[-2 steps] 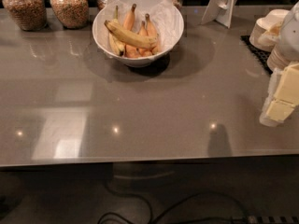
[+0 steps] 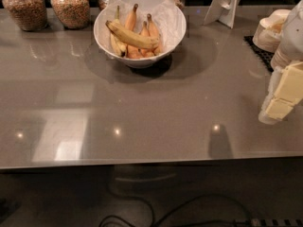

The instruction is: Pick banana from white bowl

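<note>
Camera view showed the pick not begun: the curved yellow banana (image 2: 135, 38) lay in the large glossy white bowl (image 2: 174, 25) at upper centre, and the cream-padded gripper (image 2: 279, 105) hung well apart at the right edge, open and empty.

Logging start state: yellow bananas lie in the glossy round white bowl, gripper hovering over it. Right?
Not quite. Camera view shows the cream gripper at the right edge of the grey countertop, well apart from the glossy round white bowl. The yellow bananas do lie in it.
</note>
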